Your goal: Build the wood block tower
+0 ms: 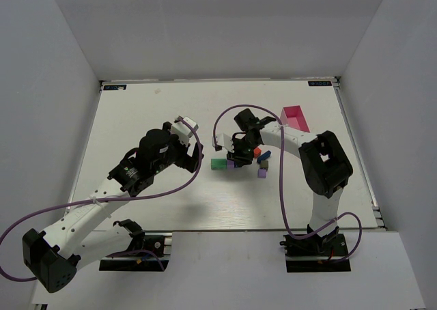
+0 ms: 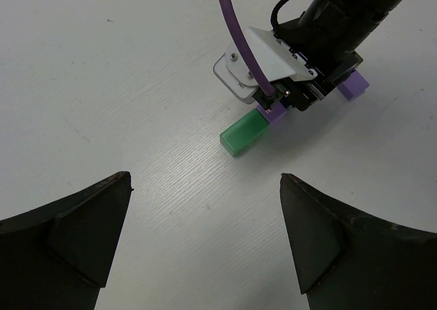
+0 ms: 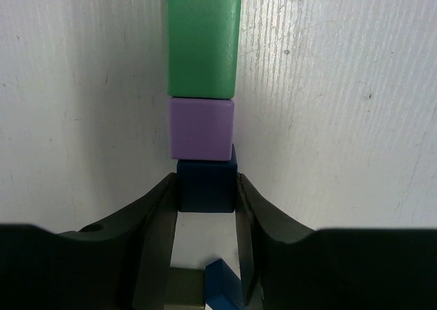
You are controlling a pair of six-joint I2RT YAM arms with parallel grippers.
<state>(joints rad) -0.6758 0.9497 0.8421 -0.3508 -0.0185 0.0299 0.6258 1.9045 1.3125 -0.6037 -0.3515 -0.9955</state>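
A green block, a purple cube and a dark blue block lie end to end in a row on the white table. My right gripper is shut on the dark blue block, which touches the purple cube. From above, the green block and purple cube sit left of the right gripper. My left gripper hangs open over bare table, short of the green block. Loose red-orange, dark blue, brown and purple blocks lie just right.
A pink tray stands at the back right, behind the right arm. The right arm's purple cable loops above the blocks. Another blue block shows under the right wrist, behind the fingers.
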